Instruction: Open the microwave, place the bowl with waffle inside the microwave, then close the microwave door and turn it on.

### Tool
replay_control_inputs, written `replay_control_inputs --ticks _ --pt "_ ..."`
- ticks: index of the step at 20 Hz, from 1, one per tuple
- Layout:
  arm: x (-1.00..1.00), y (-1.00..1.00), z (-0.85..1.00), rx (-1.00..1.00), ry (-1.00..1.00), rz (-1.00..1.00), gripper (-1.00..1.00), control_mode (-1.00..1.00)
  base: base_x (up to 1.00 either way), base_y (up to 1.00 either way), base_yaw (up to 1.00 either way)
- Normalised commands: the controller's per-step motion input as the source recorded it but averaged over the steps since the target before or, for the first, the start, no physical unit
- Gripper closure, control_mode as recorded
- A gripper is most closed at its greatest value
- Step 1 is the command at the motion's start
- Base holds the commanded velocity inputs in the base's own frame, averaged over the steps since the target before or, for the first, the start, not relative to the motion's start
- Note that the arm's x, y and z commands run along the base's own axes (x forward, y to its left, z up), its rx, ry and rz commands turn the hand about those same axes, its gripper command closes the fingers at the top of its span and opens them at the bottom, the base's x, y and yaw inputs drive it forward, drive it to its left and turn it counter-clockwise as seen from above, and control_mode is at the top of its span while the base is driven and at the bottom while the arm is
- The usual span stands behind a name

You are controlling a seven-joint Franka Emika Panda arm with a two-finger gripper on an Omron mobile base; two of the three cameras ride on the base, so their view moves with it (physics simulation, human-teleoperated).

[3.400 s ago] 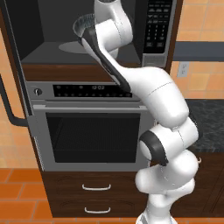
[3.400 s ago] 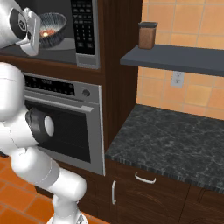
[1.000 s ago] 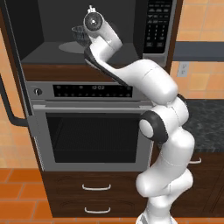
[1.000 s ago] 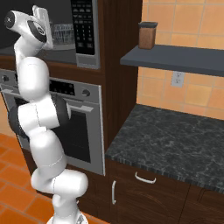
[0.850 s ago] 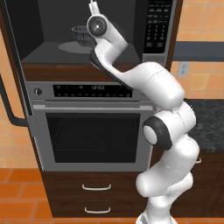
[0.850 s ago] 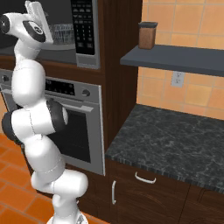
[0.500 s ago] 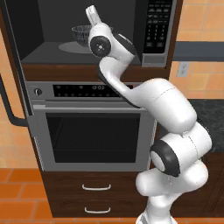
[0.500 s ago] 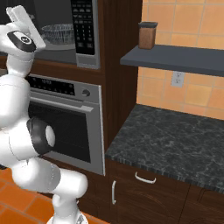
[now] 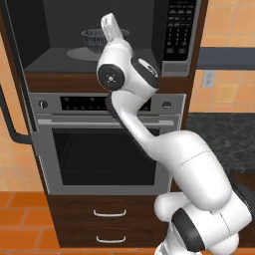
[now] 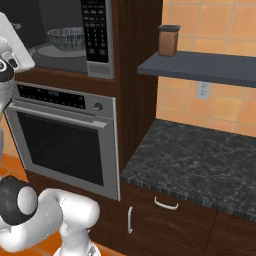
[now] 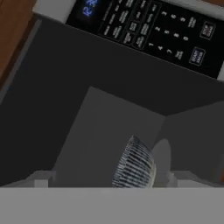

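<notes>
The microwave (image 9: 99,35) is seen with its cavity exposed, and the microwave door (image 9: 12,79) is swung fully out to the left, its dark handle bar (image 9: 10,119) curving at the left edge of the left base view. The bowl (image 9: 94,39) is set on the round grey turntable (image 10: 52,50) inside the cavity; its ribbed side is also seen in the right base view and, rolled sideways, in the hand view (image 11: 133,166). The waffle cannot be made out inside the bowl. The keypad column (image 10: 95,32) is seen to the right of the cavity. The gripper (image 9: 110,27) is raised just in front of the microwave opening, near the bowl but apart from it; its jaws are spread wide and nothing is held between them. Below the microwave the silver oven (image 9: 104,144) is shut. On the shelf (image 10: 200,67) to the right a brown jar (image 10: 168,40) is stood.
</notes>
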Motion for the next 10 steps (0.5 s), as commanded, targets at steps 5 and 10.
replay_control_inputs --ticks 5,10 --pt "-1.00 0.00 -0.57 0.02 0.00 -0.18 -1.00 -1.00 0.00 0.00 0.00" --pt "-1.00 -0.16 -0.71 -0.17 -0.01 -0.28 -1.00 -1.00 0.00 0.00 0.00"
